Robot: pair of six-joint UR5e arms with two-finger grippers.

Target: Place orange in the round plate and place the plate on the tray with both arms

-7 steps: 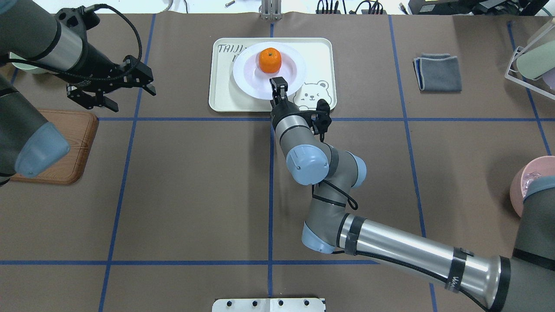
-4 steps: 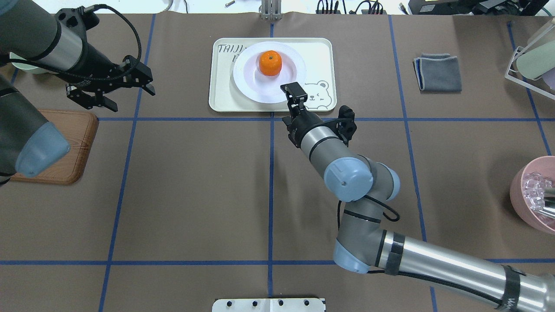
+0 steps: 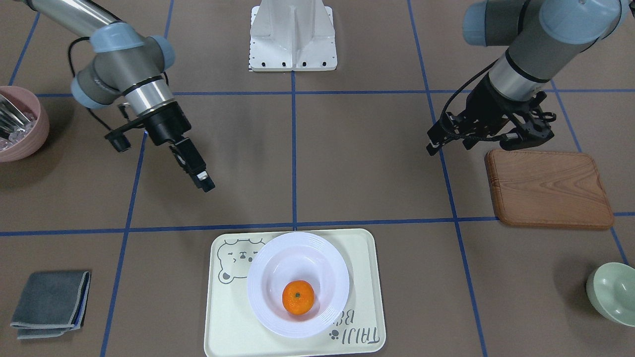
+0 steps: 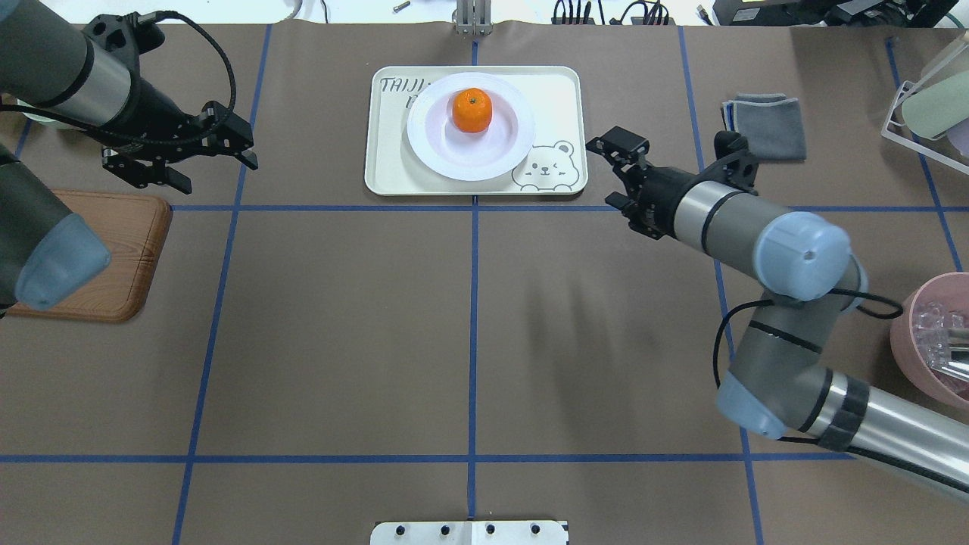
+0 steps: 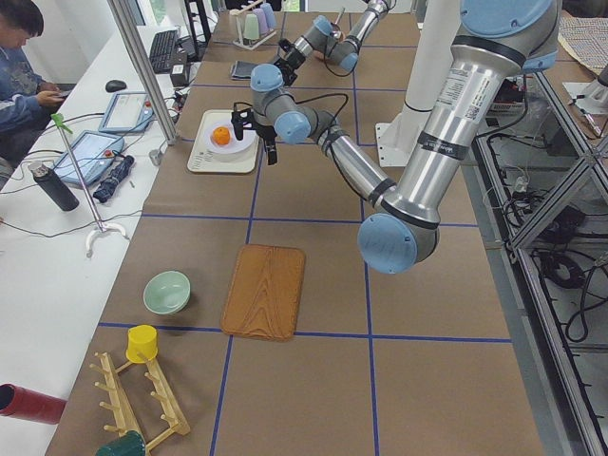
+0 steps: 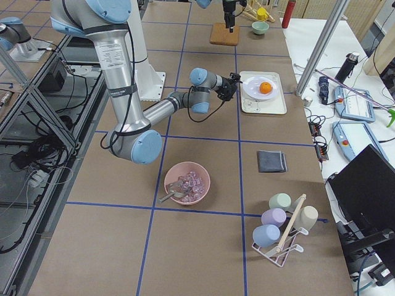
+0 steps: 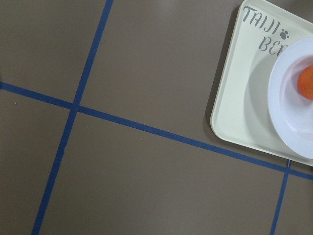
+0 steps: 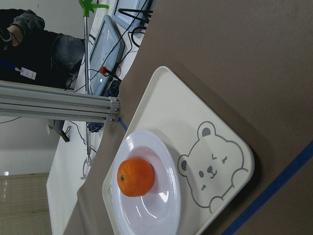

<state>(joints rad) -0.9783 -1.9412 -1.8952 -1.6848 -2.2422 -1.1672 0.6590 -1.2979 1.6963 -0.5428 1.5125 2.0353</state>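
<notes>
The orange (image 4: 472,110) (image 3: 298,297) lies in the sunken centre of the white round plate (image 4: 431,144) (image 3: 258,287). The plate rests on the cream bear tray (image 4: 556,91) (image 3: 228,317) at the table's far middle. My right gripper (image 4: 615,170) (image 3: 204,182) hovers just off the tray's right edge, fingers apart, holding nothing. Well left of the tray, my left gripper (image 4: 218,172) (image 3: 466,147) hangs wide open and empty above the table. The right wrist view shows the orange (image 8: 135,177), plate (image 8: 161,215) and tray (image 8: 161,112). The left wrist view catches the tray's corner (image 7: 239,98).
A brown wooden board (image 4: 113,250) lies below my left gripper. A folded grey cloth (image 4: 764,126) sits behind my right wrist. A pink bowl (image 4: 931,333) is at the right edge, a cup rack (image 4: 927,98) at far right, a green bowl (image 3: 612,292) at far left.
My right gripper has let go of the plate's near rim and swung away to the right, past the tray's edge. My left gripper drifted slightly left. Plate and orange stayed put.
</notes>
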